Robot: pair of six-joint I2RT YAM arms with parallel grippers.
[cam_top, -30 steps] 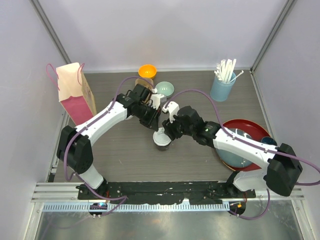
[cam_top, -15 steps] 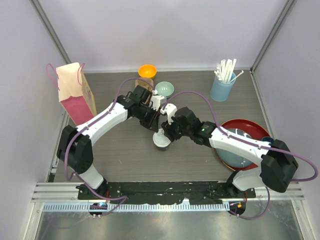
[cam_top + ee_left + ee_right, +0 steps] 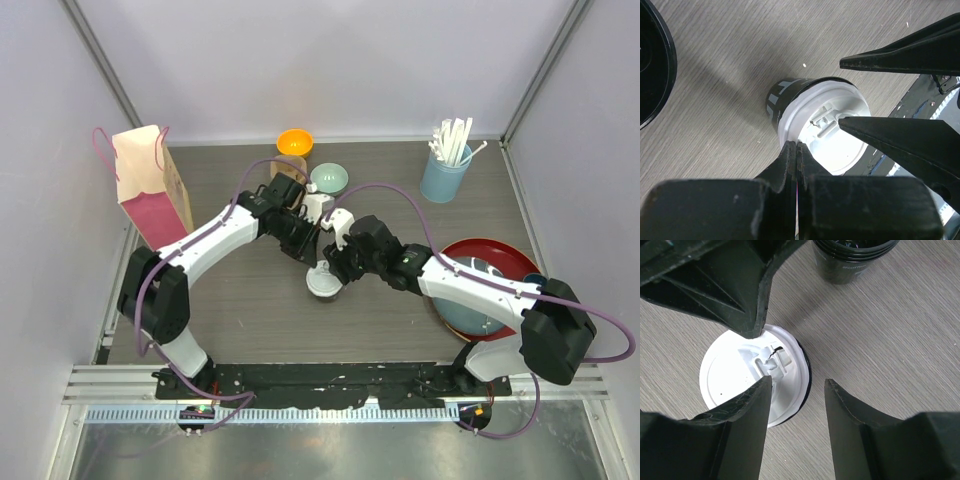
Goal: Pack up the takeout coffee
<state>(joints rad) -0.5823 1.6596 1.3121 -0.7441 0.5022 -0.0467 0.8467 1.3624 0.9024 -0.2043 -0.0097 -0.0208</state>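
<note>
One takeout coffee, a black paper cup [image 3: 782, 97] with a white lid [image 3: 322, 282], stands upright on the table in the middle. My left gripper [image 3: 796, 145] is shut, and its joined tips rest on the rim of the lid [image 3: 740, 375]. My right gripper [image 3: 797, 385] is open above the cup. One of its fingers [image 3: 757, 395] is over the lid and the other hangs over bare table beside the cup, with nothing between them. In the top view the left gripper [image 3: 311, 256] and the right gripper [image 3: 335, 265] meet over the cup.
A stack of empty black cups [image 3: 852, 257] stands just behind the cup. A pink paper bag [image 3: 150, 185] stands at the far left. An orange bowl [image 3: 294, 142], a pale bowl [image 3: 330, 178], a blue tumbler of straws [image 3: 445, 170] and a red tray [image 3: 500, 252] are also here.
Both arms have edged slightly down over the cup. The right gripper's jaws have narrowed a little. The cup has hardly moved.
</note>
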